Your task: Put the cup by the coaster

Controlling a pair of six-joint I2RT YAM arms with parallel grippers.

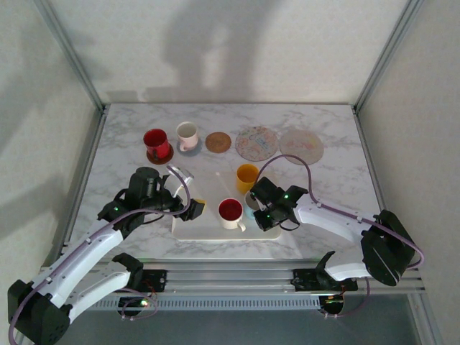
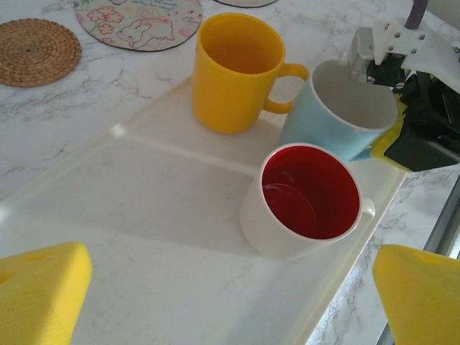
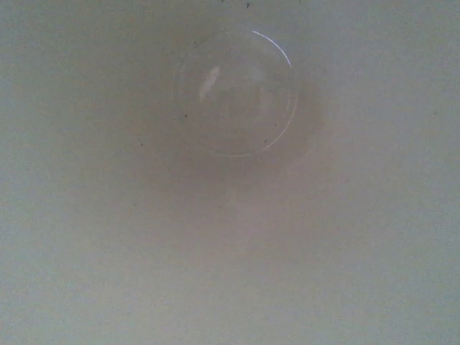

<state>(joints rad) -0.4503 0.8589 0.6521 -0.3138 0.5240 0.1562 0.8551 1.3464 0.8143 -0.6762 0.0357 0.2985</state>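
Grasp stage: found the blue cup [image 2: 323, 129] on the tray [image 2: 144, 208], just beside the red-lined cup [image 2: 287, 233], right gripper [image 1: 257, 205] at its rim; could not tell whether clamped yet. Needed a firm pinch on the wall, then a straight lift clear of the other cups. Saw the left gripper [image 2: 230, 302] spread wide, empty.

A pale blue cup [image 2: 338, 118] with a white inside is seen tilted at the tray's [image 2: 144, 215] corner. A round woven coaster [image 2: 36, 52] is laid well apart.
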